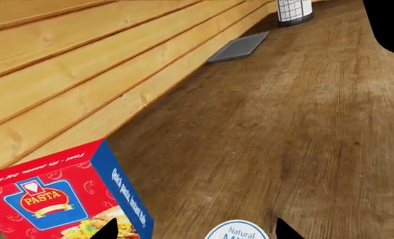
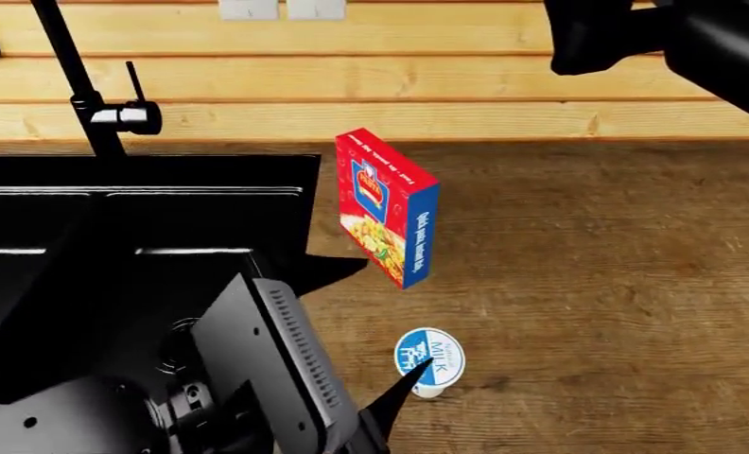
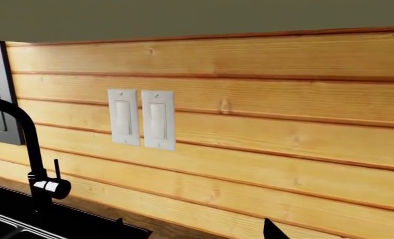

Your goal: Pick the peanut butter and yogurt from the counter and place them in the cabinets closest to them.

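- The left gripper [image 1: 193,229] has its fingers spread wide, with the yogurt [image 1: 237,230] standing on the counter [image 1: 283,129] between the two tips.
- Neither fingertip [image 2: 397,395] seems to touch the cup's side, though the head view is unclear there.
- The pasta box [image 2: 388,206] stands just beyond the fingers.
- The right gripper's spread cannot be told; only its tips show, facing the wall switches [image 3: 143,118].
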You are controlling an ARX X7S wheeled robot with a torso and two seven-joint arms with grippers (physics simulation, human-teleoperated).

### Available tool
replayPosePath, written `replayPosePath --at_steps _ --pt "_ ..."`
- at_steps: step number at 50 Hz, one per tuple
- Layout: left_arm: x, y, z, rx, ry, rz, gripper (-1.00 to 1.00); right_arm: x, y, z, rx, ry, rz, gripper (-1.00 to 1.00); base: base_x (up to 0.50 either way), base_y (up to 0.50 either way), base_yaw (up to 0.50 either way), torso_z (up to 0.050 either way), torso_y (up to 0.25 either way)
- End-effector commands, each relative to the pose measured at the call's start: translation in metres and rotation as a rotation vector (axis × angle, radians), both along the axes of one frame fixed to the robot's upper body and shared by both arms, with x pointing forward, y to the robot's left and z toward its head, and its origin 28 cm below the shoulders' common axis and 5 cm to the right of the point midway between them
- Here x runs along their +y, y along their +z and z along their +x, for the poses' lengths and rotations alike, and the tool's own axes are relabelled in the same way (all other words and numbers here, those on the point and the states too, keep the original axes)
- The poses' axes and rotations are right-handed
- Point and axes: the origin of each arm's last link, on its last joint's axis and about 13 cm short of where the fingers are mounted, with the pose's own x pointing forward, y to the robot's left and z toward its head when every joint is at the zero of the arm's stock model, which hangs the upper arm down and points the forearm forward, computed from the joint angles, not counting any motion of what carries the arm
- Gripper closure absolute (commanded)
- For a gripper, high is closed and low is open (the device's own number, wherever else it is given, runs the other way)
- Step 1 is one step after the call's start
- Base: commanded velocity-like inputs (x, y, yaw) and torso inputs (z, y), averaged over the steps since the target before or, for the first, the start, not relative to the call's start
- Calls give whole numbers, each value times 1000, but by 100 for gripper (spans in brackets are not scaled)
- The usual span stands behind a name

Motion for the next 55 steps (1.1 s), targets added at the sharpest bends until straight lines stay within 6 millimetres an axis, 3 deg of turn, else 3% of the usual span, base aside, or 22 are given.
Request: replayPosePath --at_steps 1,26,55 --pt "-11 -6 3 50 -65 78 -100 1 0 1 0 2 2 -100 0 0 0 0 0" --pt "-28 -32 15 92 -68 178 -100 2 -4 2 2 9 0 -100 0 0 0 0 0" --pt "-25 -60 29 142 -6 190 -100 3 -3 4 -1 15 -4 -100 0 0 0 0 0"
